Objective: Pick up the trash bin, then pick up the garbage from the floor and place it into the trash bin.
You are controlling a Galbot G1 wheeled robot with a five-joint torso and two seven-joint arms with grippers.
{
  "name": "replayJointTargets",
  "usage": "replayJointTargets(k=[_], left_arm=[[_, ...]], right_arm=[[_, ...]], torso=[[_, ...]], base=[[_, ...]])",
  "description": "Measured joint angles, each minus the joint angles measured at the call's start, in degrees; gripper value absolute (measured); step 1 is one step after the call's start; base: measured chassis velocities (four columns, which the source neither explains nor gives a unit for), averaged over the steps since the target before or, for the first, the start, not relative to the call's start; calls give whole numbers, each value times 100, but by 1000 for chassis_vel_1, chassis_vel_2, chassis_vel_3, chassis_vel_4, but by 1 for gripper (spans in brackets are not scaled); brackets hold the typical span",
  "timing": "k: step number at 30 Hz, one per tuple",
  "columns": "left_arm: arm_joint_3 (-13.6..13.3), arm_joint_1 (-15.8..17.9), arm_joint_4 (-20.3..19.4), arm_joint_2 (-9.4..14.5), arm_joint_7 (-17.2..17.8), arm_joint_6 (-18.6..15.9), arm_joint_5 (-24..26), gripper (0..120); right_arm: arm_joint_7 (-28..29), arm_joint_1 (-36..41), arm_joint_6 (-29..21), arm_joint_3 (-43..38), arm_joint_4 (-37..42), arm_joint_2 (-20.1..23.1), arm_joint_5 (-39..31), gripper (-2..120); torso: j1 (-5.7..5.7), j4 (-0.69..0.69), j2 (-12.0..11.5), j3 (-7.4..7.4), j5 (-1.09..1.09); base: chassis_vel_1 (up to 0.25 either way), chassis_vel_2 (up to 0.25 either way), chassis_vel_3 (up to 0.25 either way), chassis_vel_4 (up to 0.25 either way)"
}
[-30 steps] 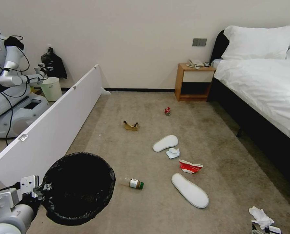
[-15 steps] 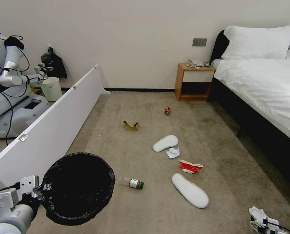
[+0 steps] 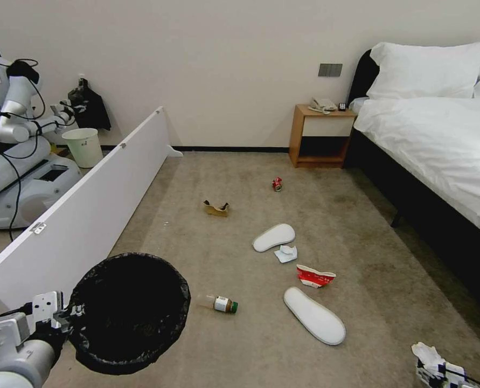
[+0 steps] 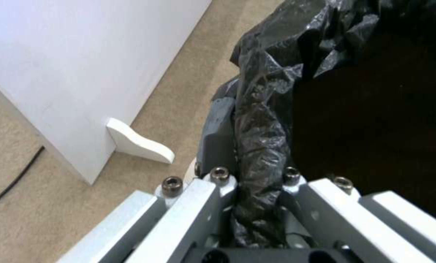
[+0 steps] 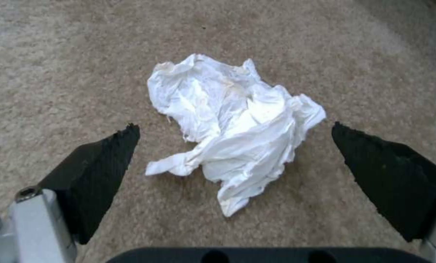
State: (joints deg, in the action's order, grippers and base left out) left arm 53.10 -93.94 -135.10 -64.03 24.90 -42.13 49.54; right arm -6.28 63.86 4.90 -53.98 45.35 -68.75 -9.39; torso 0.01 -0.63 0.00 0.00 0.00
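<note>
The left pincer [image 4: 257,204] is clamping the trash bin [image 3: 129,312] rim at nine o'clock, keeping it ready; the right pincer [image 5: 235,153] is straddling the tissue [image 5: 232,124], spread wide to grasp it.

White bed [image 3: 439,140] with pillow [image 3: 425,70], wooden nightstand [image 3: 319,136] (phone on top), low white partition [image 3: 89,215], cream bucket [image 3: 85,146]

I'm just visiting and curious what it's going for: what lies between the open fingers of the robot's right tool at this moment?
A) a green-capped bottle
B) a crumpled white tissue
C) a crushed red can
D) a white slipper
B: the right wrist view shows the right tool open, its two dark fingers standing either side of a crumpled white tissue that lies on the carpet, not yet gripped.
</note>
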Motion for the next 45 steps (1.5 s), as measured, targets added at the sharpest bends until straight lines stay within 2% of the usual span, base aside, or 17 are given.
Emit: replayJointTargets(k=[7,14,16,17,21,23,25,26,28,31,33,35,36,45], left_arm=[[6,-15,-7,-9,0,0,3,3],[25,-41,-29,-9,-2,0,10,3],[31,-43,-29,-9,-3,0,12,3],[31,-43,-29,-9,-3,0,12,3],[12,-41,-29,-15,-5,0,12,3],[10,-41,-29,-16,-5,0,11,3],[15,-48,-29,-18,-10,0,11,3],[15,-48,-29,-18,-10,0,11,3],[38,-60,-31,-16,-15,0,15,3],[45,-61,-34,-15,-19,0,20,3],[48,-63,-35,-16,-22,0,23,3],[48,-63,-35,-16,-22,0,23,3],[46,-63,-35,-23,-23,0,23,3],[-14,-24,-11,-30,-29,0,16,3]], right_arm=[[-26,-94,6,0,-120,-22,68,100],[-7,-275,29,-60,-395,-45,109,84],[-4,-283,30,-80,-436,-40,118,73],[-4,-283,30,-80,-436,-40,118,73],[-4,-282,29,-97,-435,-19,95,55],[-4,-284,27,-99,-435,-18,90,53],[-4,-305,20,-112,-449,-19,80,37],[-4,-305,20,-112,-449,-19,80,37],[-2,-316,14,-124,-459,-26,73,26],[1,-316,12,-128,-457,-25,68,22],[5,-308,10,-129,-435,-19,55,11],[5,-306,9,-129,-428,-16,50,10],[10,-285,9,-131,-384,-3,19,0],[37,-198,25,-146,-237,25,-38,0]], torso=[[0,-1,0,0,0],[0,0,0,0,0],[0,-1,0,0,1],[0,-1,0,0,1],[0,0,0,0,0],[0,-1,0,0,0],[0,0,0,0,0],[0,0,0,0,0],[0,0,0,0,0],[0,0,0,0,0],[0,0,0,0,1],[0,0,0,0,0],[0,0,0,0,0],[0,0,0,-1,1]], base=[[0,0,0,0],[0,0,0,0],[0,0,0,0],[0,0,0,0],[0,0,0,0],[0,0,0,0],[0,0,0,0],[0,0,0,0],[0,0,0,0],[0,0,0,0],[0,0,0,0],[0,0,0,0],[0,0,0,0],[0,0,0,0]])
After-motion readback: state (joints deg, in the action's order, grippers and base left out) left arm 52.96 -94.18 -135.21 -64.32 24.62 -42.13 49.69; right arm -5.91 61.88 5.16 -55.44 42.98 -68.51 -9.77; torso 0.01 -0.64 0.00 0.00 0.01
